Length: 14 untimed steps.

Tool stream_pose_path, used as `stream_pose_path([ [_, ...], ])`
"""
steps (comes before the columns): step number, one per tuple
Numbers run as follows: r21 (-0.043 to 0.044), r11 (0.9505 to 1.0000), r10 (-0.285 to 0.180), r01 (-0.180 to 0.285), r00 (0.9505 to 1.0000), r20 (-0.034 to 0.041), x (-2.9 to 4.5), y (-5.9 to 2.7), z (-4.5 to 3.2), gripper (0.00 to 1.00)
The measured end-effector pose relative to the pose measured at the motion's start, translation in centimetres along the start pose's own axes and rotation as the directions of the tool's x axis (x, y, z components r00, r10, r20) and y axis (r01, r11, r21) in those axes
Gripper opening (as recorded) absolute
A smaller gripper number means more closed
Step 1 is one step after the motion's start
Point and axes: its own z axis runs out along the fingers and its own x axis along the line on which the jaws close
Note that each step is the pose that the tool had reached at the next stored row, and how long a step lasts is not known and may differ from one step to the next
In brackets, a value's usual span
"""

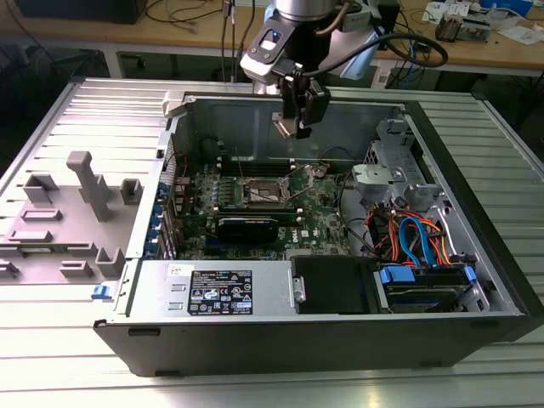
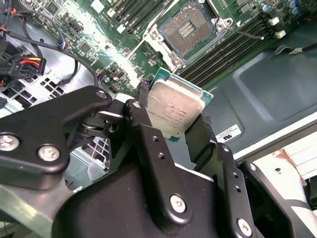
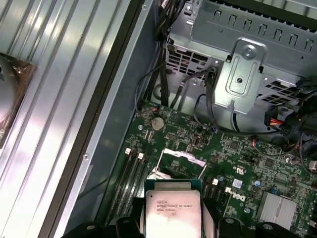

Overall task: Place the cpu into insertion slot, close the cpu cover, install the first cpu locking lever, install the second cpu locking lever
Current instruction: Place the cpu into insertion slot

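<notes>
My gripper (image 1: pixel 291 127) hangs inside the open computer case, above the green motherboard (image 1: pixel 327 219), and is shut on the cpu (image 2: pixel 176 110). The cpu (image 3: pixel 172 212) is a flat square chip with a dull silver top, pinched at two opposite edges by the black fingers (image 2: pixel 142 95). The insertion slot (image 2: pixel 188 29) lies open and empty below it, a dark square socket with a metal rim (image 1: pixel 268 194). The cpu cover (image 3: pixel 179 162), a thin silver frame, stands tilted up beside the socket. The locking levers can be made out beside the socket.
A metal drive cage (image 3: pixel 247 59) and bundles of black cables (image 3: pixel 171 74) rise beside the board. Coloured cables (image 1: pixel 416 234) and a drive bay (image 1: pixel 425 285) fill the exterior view's right. A power supply (image 1: pixel 217 289) sits at the case front. Grey fixtures (image 1: pixel 85 187) stand outside, left.
</notes>
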Motion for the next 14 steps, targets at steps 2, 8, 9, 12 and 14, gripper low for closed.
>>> stream_pose_path([
  [2, -0.0003, 0.9993, 0.038, -0.038, 0.9993, 0.0032, 0.0, -0.01, 0.13, 0.54],
  [8, -0.002, 0.9893, 0.146, -0.146, 0.9892, 0.011, 0.0, -0.04, 0.58, 0.54],
  [9, -0.002, 0.9873, 0.159, -0.159, 0.9872, 0.012, 0.0, -0.05, 0.65, 0.54],
  [12, -0.003, 0.9786, 0.206, -0.206, 0.9784, 0.0152, 0.02, -0.13, 0.89, 0.54],
  [14, -0.0032, 0.9779, 0.209, -0.209, 0.9778, 0.0153, 0.07, -0.3, 0.89, 0.54],
])
